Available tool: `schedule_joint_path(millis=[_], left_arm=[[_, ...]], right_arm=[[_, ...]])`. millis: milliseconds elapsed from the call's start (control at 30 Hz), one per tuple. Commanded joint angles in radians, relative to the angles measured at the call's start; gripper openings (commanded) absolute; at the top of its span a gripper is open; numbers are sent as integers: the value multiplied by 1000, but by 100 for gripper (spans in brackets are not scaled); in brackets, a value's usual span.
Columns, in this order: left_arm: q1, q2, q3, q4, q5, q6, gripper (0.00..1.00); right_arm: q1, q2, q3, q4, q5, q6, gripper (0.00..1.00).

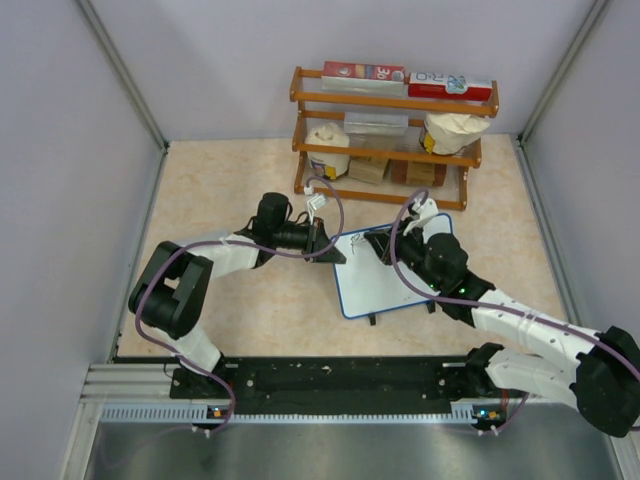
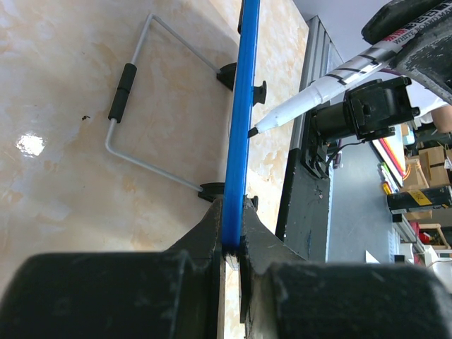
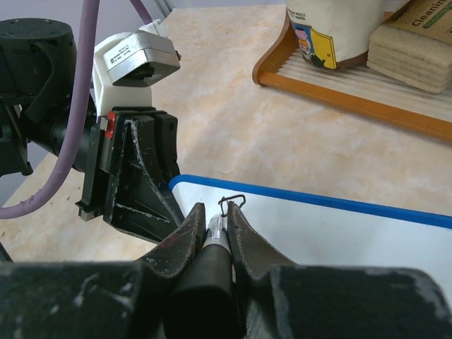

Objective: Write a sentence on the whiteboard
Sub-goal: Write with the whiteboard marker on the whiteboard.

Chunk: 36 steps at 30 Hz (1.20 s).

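Note:
The whiteboard lies mid-table, white with a blue rim. My left gripper is shut on its left rim; the left wrist view shows the rim edge-on, pinched between the jaws. My right gripper is shut on a marker and holds it over the board's top-left corner. The marker points at the board, its tip close to the surface. Of the sentence, only a small black letter-like scrawl shows on the whiteboard, just past the fingertips. No word is readable.
A wooden shelf rack with boxes and bags stands behind the board at the back. The board's wire stand folds out underneath it. The arms' base rail runs along the near edge. Grey walls close in the left and right.

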Motion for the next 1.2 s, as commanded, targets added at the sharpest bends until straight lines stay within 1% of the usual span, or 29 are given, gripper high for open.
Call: schedule_joint_path(millis=[0,233,567,1000,1167], left_arm=[[-6,29,-5,-65,-98,113,0],[-8,29,-4,-65,-98,113,0],[-6,31,-3,-67,-98,113,0],[-8,31,0,-68,-95,114,0],[-8,32,0,-70,-95,114,0]], right_arm=[[-7,-10,-10,-9,41,0,0],[-8,-55,-27,-60,85,-11,0],[-10,-81,-51,-83,62,-14,0],[-8,-43,-59,-11,-19,-6,0],[-8,-44,-56,8,-17,18,0]])
